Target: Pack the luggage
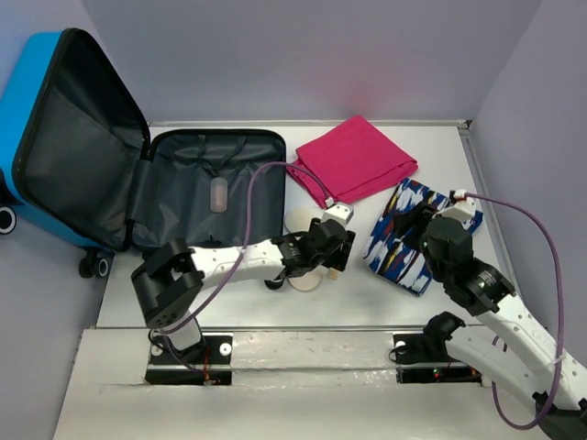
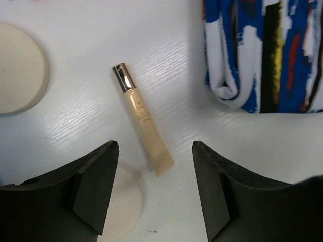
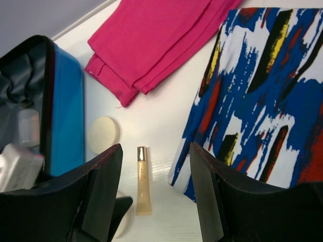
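A slim beige tube (image 3: pixel 143 181) lies between the open blue hard-shell suitcase (image 1: pixel 211 197), left, and a folded blue-patterned cloth (image 1: pixel 393 246), right; a folded pink cloth (image 1: pixel 353 158) lies behind.

- The luggage (image 1: pixel 27 119) is shown with a bright blue shell, dark grey lining and black zipper edge
- A folded cloth (image 1: pixel 353 160) is coloured solid magenta pink
- A second cloth (image 3: pixel 252 91) is patterned with blue, white, black, yellow and red strokes
- A tube (image 2: pixel 141 121) is shown in cream with a rose-gold cap
- A round pad (image 2: pixel 20 68) is coloured off-white
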Motion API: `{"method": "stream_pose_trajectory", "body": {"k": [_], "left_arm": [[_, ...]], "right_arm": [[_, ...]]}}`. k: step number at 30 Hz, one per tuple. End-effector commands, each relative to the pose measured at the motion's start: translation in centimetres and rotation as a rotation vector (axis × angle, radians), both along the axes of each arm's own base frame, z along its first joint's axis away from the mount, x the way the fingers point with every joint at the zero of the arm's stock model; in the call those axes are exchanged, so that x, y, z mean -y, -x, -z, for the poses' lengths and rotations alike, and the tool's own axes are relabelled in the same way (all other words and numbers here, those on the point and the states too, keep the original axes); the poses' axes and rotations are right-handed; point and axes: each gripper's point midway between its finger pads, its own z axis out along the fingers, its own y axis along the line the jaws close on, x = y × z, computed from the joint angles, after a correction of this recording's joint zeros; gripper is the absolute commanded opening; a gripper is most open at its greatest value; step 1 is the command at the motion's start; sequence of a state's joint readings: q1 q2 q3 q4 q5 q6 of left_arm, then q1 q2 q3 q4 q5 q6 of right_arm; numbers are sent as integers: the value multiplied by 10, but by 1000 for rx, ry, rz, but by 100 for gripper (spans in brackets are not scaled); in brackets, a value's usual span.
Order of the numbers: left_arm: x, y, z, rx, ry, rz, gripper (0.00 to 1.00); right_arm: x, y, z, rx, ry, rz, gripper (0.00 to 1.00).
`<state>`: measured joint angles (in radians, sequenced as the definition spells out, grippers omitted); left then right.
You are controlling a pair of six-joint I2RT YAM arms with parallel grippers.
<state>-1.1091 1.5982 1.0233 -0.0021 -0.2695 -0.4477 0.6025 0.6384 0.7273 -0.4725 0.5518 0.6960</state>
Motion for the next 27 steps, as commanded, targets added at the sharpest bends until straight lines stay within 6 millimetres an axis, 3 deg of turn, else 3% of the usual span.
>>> {"method": "stream_pose_trajectory", "body": {"k": [1, 6, 11, 22, 23, 27], "left_arm": [[11, -27, 9, 56, -48, -88, 71], [19, -37, 40, 50, -120, -102, 68], [24, -46, 48, 77, -158, -115, 64], [25, -55, 76, 75, -226, -117, 37], [23, -57, 76, 80, -231, -124, 30], [22, -59, 66, 102, -213, -137, 19]], "right_arm": [[15, 11, 3, 1, 8, 37, 61], [9, 14, 7, -11, -5, -3, 61], [2, 15, 16, -29, -16, -32, 61], [0, 18, 20, -27, -34, -50, 61], [0, 19, 22, -32, -31, -50, 61], [-1, 20, 23, -30, -34, -58, 61]]}}
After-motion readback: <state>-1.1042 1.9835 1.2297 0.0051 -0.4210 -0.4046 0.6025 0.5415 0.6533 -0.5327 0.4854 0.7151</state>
